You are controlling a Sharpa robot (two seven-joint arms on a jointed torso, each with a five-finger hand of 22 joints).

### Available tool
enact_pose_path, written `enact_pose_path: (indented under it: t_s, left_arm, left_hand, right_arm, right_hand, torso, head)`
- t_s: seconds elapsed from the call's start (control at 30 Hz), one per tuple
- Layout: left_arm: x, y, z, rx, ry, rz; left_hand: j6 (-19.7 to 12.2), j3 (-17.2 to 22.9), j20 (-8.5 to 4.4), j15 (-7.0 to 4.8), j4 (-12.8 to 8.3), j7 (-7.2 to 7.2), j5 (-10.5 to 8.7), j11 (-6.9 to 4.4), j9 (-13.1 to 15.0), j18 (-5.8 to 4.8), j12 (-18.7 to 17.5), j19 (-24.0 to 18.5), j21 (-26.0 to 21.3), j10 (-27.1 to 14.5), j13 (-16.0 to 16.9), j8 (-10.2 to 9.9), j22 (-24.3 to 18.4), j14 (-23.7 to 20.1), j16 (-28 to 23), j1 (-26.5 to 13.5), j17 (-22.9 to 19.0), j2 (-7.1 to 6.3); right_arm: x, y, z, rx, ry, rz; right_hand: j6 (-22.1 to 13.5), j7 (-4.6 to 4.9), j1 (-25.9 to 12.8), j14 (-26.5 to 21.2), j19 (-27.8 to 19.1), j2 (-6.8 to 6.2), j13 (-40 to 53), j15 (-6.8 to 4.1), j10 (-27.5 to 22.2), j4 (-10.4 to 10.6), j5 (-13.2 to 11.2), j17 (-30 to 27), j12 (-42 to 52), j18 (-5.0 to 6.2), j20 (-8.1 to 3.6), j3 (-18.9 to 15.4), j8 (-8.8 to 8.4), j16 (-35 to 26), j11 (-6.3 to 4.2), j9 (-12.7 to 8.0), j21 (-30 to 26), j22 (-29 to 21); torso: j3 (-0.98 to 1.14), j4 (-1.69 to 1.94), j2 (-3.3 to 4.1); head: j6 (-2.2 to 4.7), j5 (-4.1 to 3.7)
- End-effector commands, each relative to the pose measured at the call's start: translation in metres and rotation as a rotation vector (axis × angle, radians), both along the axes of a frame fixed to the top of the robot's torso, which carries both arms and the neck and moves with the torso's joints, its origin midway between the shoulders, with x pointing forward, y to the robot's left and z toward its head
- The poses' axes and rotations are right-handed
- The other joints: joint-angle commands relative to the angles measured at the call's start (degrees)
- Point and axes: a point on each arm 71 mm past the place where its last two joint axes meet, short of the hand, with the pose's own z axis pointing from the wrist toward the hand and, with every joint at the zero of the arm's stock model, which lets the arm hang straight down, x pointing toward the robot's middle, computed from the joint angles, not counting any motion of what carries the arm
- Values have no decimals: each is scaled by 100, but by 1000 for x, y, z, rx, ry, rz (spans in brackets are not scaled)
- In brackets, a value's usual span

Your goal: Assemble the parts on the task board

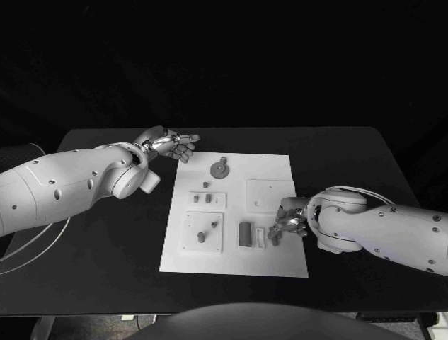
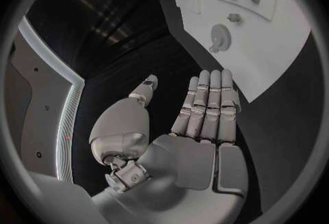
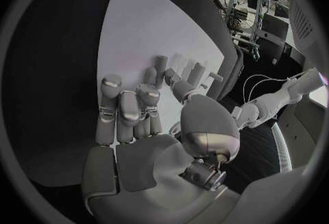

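- Parts [image 1: 245, 234] lay grey and small on the white task board [image 1: 270, 265] at mid-table in the head view; I judged them light, stiff and best pinched by their sides. My right hand [image 1: 288, 223] hovered low at the board's right edge beside an upright block; I could not tell from here whether it held anything.
- My left hand [image 2: 199, 120], in the left wrist view, was flat, fingers straight, empty, just off the board's far corner near the round disc [image 2: 219, 35].
- My right hand [image 3: 137, 125], in the right wrist view, showed fingers partly curled over the board; nothing visibly clasped.
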Motion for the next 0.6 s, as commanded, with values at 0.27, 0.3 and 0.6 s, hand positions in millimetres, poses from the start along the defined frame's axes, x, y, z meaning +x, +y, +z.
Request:
enact_pose_path:
  t_s: [0.27,0.3,0.6]
  left_arm:
    - [0,-4,0,-2,3,-19]
    - [0,-4,0,-2,4,-19]
    - [-1,-4,0,0,7,-23]
  left_hand:
    - [6,5,-26,-22,-46,-5,-38,-26,8,108,-13,20,-12,10,11,2,9,20,-31,-45,7,30]
    - [6,5,-26,-22,-46,-5,-38,-26,8,108,-13,20,-12,10,11,1,9,20,-31,-45,7,30]
    - [5,4,-26,-22,-47,-4,-41,-25,8,108,-13,20,-13,10,12,1,10,20,-31,-47,8,27]
  right_arm:
    - [0,-4,-7,-141,-41,53]
    - [0,-4,-7,-149,-39,59]
    - [1,0,-8,-181,-42,88]
  right_hand:
    - [-115,69,-396,-115,-52,-328,20,19,-64,496,11,-110,-62,81,9,62,-138,-60,33,-71,-48,5]
    - [-135,85,-519,-136,-55,-418,25,15,-82,679,5,-130,-66,81,7,103,-152,-68,32,-77,-58,-1]
    - [-181,90,-833,-189,-90,-626,74,-15,-139,1301,13,-131,-40,81,-43,321,-163,-54,40,-61,-46,28]
  torso:
    - [-9,6,1]
    - [-9,7,0]
    - [-11,5,-1]
  head:
    - [8,-18]
    - [8,-19]
    - [10,-31]
